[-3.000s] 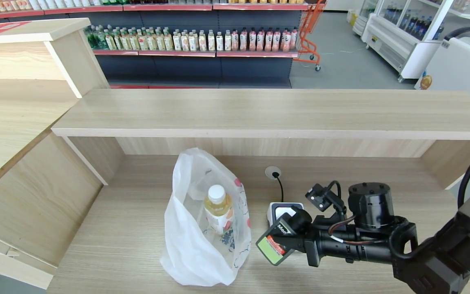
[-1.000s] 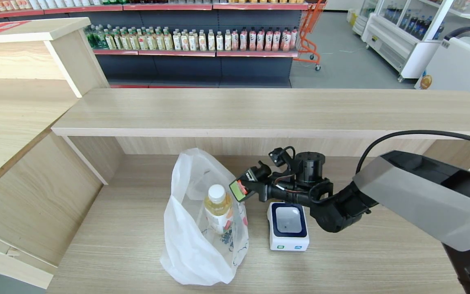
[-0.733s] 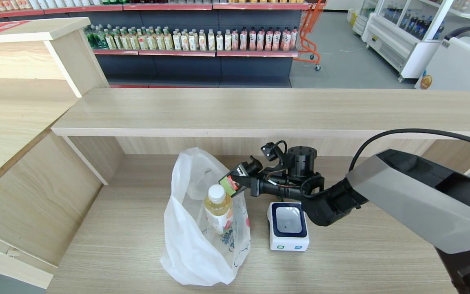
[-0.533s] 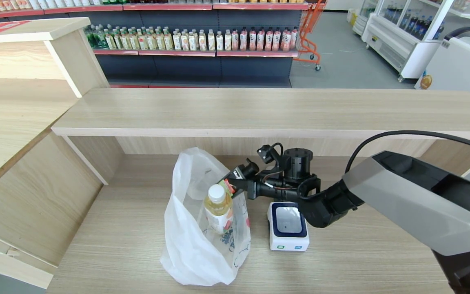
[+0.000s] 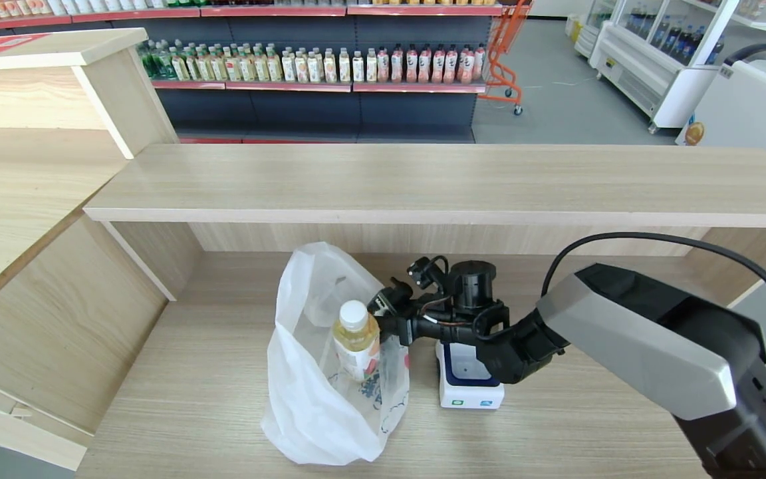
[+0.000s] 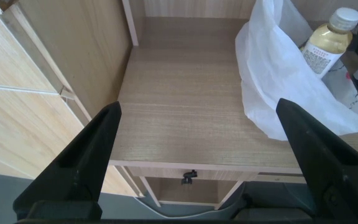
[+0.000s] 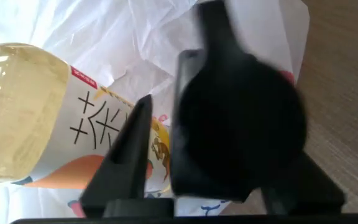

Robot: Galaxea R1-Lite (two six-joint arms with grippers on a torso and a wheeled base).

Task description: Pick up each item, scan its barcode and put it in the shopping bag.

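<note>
Gripper on the right arm (image 5: 386,314) at the shopping bag's (image 5: 310,406) mouth, releasing a small dark pack (image 7: 241,124).
The pack looks light and rigid, best held by its flat sides; the thin bag is probably floppy. A bottle (image 5: 355,342) stands inside. The left gripper (image 6: 197,104) is spread, empty.

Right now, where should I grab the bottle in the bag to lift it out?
I'd grip the neck just under the white cap, coming straight down from above. The bottle stands upright, and the shopping bag wraps its sides, leaving only the top open.
</note>
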